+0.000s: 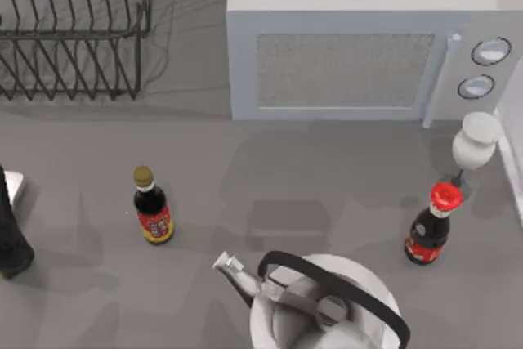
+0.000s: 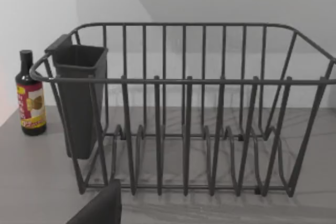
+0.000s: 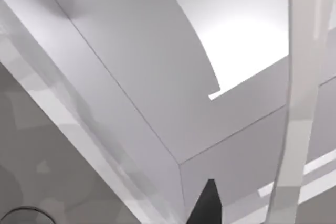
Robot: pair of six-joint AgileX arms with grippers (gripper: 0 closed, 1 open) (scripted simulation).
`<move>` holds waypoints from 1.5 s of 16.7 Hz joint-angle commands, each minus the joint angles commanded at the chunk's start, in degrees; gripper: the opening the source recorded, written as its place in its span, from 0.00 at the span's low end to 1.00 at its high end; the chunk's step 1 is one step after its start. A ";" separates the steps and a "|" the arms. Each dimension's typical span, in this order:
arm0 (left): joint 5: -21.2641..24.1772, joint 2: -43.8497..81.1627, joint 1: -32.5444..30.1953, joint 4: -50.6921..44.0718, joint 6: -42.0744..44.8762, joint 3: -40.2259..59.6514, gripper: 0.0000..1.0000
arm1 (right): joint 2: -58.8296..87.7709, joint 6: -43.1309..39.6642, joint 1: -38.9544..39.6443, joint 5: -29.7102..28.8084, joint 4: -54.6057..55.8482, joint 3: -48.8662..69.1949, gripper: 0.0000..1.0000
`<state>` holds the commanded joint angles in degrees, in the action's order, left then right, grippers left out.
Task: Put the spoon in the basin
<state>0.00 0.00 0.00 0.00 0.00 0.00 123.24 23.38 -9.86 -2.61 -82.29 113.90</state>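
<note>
**Stemmed glass at the far right, both tools unreadable**

Top view: a stemmed glass, pale and round-bowled, is near the counter's (image 1: 327, 177) right side. It is in front of the microwave's (image 1: 359, 55) knobs and just beside a red-capped bottle (image 1: 431, 228). Whether it rests on the counter or is lifted off it I cannot tell. A pale strip at the right border (image 1: 513, 153) may be the basin's rim, but that is a guess. A kettle (image 1: 327, 304) stands at the near edge in the middle, and a gold-capped sauce bottle (image 1: 153, 207) stands left of centre. Both are well apart from the glass. A dark bottle stands at the left edge; the left arm is not in view.

Left wrist view: this looks straight at the wire dish rack (image 2: 184, 80) and its dark cutlery cup (image 2: 79, 103). A corner of the left tool (image 2: 100, 208) pokes in. I cannot tell whether it is wide or narrow.

Right wrist view: a dark tip of the right tool (image 3: 209, 203) is set against the microwave's pale body. A long white bar (image 3: 296, 103) runs beside it, possibly the spoon's handle. I cannot tell how this tool stands or whether it holds anything.
</note>
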 joint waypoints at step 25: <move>0.00 0.00 0.00 0.00 0.00 0.00 1.00 | 29.75 1.10 1.70 -0.66 -6.01 38.94 0.00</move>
<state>0.00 0.00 0.00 0.00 0.00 0.00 152.99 24.48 -8.16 -3.28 -88.29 152.83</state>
